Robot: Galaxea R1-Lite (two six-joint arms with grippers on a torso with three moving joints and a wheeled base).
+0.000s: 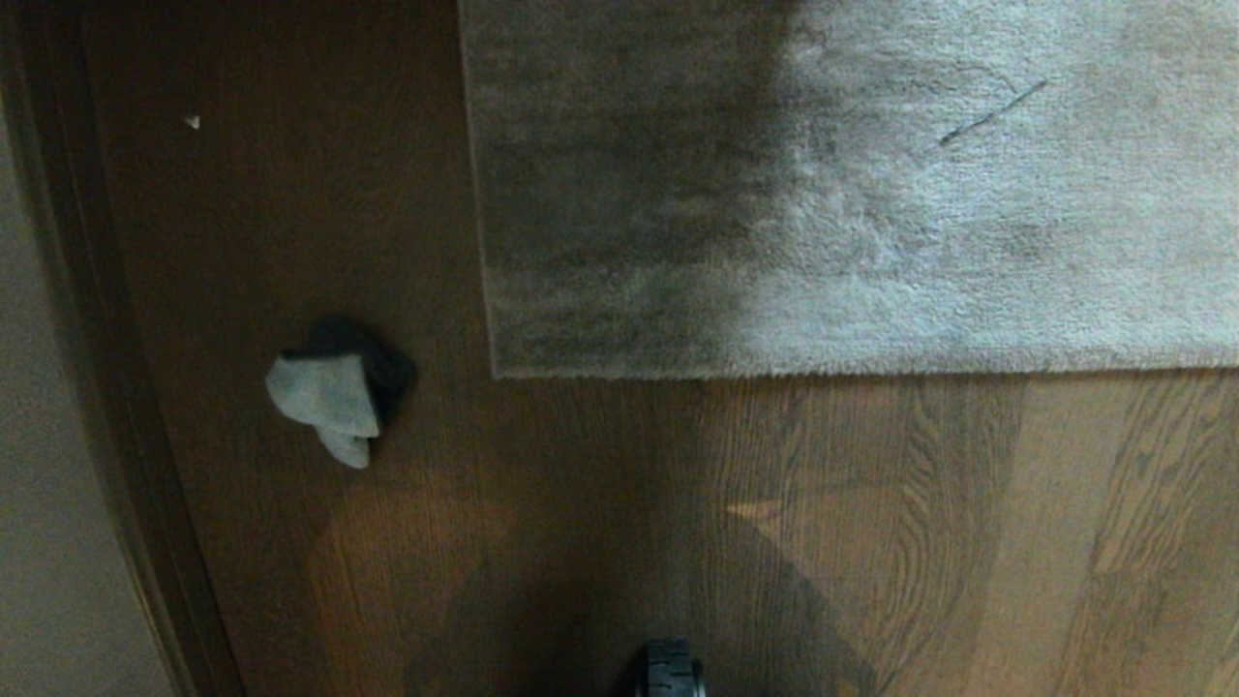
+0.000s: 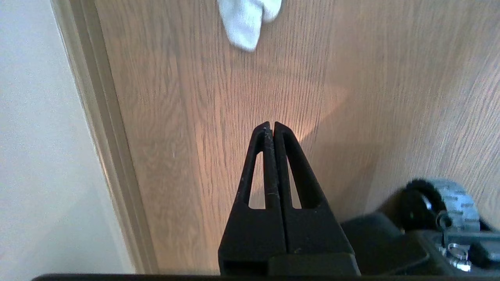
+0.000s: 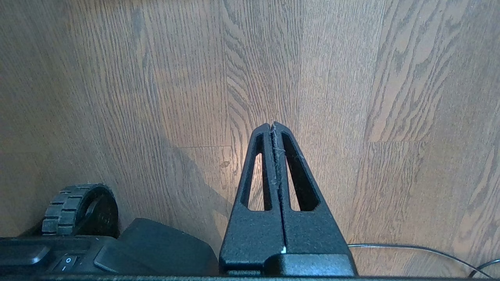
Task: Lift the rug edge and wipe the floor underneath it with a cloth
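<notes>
The grey plush rug lies flat on the brown wood floor; its near edge runs straight across the head view, with a corner at the left. The small grey-blue cloth with a dark patch lies crumpled on the floor left of that corner; its pale tip shows in the left wrist view. My left gripper hangs shut and empty above bare floor, short of the cloth. Over bare planks my right gripper is shut too, with only lint between its fingers. Neither arm shows in the head view.
A pale wall with a dark baseboard runs along the left. My base's black wheel sits at the near edge; wheels also show in the wrist views. A thin cable lies on the floor.
</notes>
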